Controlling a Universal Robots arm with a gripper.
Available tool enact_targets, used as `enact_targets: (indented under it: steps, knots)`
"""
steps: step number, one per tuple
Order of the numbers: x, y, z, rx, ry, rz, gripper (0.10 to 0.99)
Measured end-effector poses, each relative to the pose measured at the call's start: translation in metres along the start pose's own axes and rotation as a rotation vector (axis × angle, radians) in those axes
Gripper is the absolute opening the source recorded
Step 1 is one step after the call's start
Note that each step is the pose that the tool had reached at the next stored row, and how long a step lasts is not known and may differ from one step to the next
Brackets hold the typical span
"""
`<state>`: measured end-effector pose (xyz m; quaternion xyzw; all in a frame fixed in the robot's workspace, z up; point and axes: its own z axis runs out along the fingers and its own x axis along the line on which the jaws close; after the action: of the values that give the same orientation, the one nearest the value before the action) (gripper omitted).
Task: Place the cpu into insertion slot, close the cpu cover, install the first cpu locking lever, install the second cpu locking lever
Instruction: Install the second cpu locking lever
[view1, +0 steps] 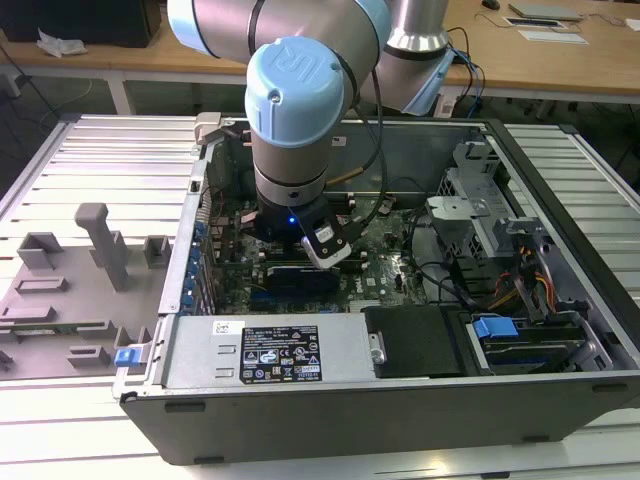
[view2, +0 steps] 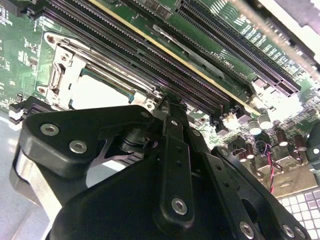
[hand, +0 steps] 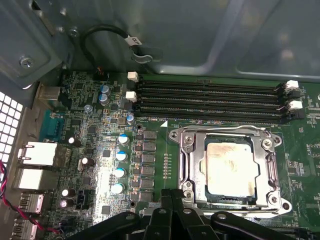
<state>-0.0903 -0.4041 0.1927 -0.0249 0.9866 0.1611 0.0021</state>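
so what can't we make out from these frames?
- Socket, first wrist view: the near edge is hidden behind the gripper, so lever state there is unclear.
- Cpu, second wrist view: glare washes out its top, and the gripper's body covers its near side.
- Motherboard, exterior view: the arm blocks the socket area.
- Gripper, both wrist views: fingertip contact with the socket can't be told.

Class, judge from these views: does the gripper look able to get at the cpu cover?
Probably yes: the gripper sits right beside the cpu cover, with nothing between them.
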Motion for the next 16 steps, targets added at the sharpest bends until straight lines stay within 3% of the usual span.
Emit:
enact_targets:
  steps: [3, 16]
  knots:
    - [0.0, -0.0001, -0.0001, 0.005, 0.0003, 0.0, 0.106]
    - [-0.0002, 0.0006, -0.0021, 0.005, 0.0004, 0.0, 0.106]
